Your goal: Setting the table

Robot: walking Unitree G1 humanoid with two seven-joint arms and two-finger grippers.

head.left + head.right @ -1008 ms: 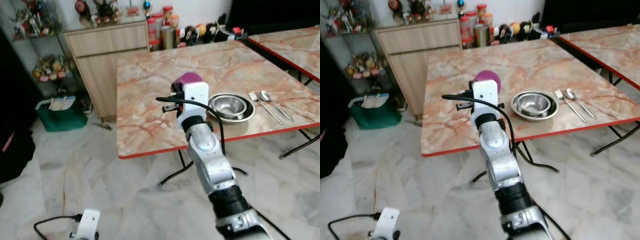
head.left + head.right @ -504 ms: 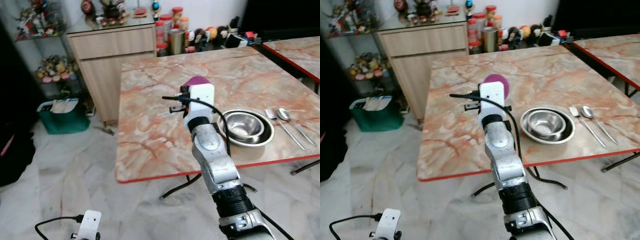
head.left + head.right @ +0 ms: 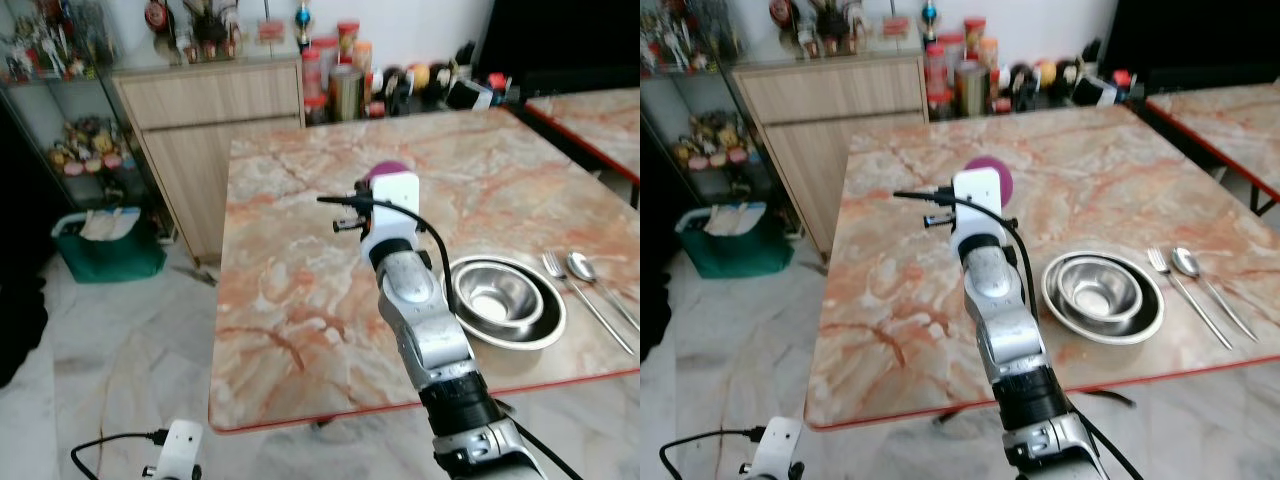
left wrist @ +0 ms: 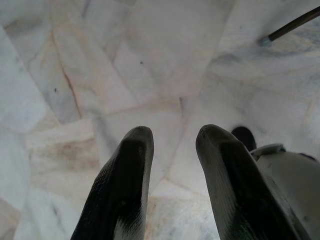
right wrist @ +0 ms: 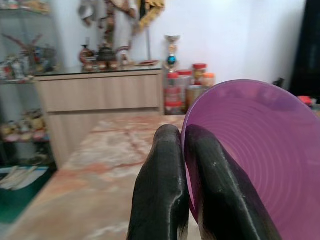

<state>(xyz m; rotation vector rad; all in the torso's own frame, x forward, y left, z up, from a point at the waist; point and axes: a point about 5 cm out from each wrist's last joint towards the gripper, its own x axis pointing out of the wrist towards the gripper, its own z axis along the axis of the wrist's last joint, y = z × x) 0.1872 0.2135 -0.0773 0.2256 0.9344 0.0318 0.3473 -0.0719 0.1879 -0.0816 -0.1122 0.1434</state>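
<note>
My right gripper [image 5: 182,150] is shut on the rim of a purple cup [image 5: 250,150], held above the marble table [image 3: 300,290]. From the head camera the cup [image 3: 385,171] peeks out behind my raised right wrist. A steel bowl inside a steel plate [image 3: 505,300] sits near the table's right front, with a fork [image 3: 585,310] and a spoon [image 3: 600,290] beside it. My left gripper [image 4: 172,145] hangs low over the floor, its fingers slightly parted and holding nothing.
A wooden cabinet [image 3: 215,120] with jars and bottles [image 3: 340,70] stands behind the table. A green bin [image 3: 105,245] sits on the floor at left. A second marble table [image 3: 595,115] is at the far right. A glass shelf of figurines [image 3: 50,90] stands far left.
The camera has come closer to the table, so the table and bowl look larger and lower in the picture. My right arm still holds the purple cup over the table.
</note>
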